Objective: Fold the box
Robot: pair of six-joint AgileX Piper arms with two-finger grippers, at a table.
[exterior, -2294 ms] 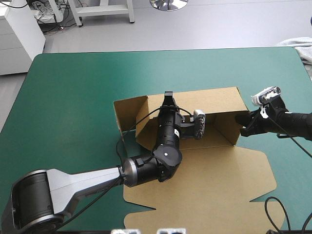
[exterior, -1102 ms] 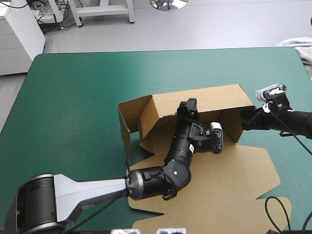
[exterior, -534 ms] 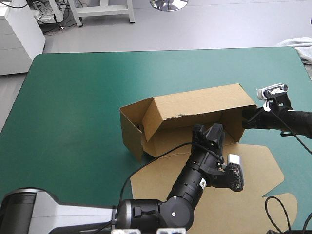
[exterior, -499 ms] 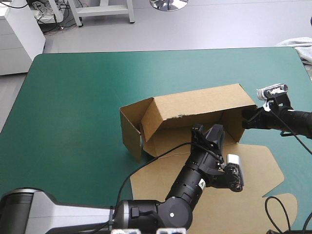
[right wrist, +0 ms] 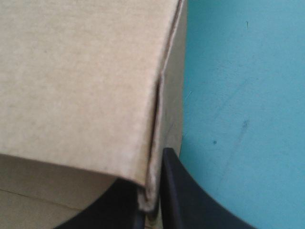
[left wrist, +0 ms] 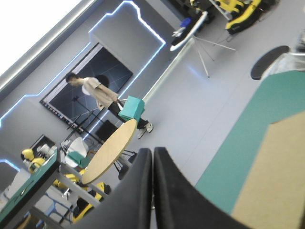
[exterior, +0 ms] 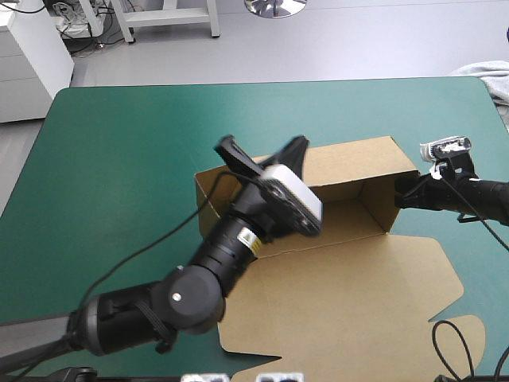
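- Gripping the box (exterior: pixel 350 290) at its right end: R gripper (right wrist: pixel 153 191) has its black fingers (right wrist: pixel 183 195) pinched nearly together on the upright corner edge of a wall, with the board between them.
- Box sits centre-right on the teal-green cover (exterior: pixel 119 175). Walls are up along the far side, and the wide lid sheet lies flat toward the near edge.
- L arm (exterior: pixel 183 298) is up high over the box's left part.
- L gripper (left wrist: pixel 152 152): fingers meet tip to tip, nothing held.
- Brown board & cover show beyond it, prob. well below and not touching. Hard to judge from this angle.
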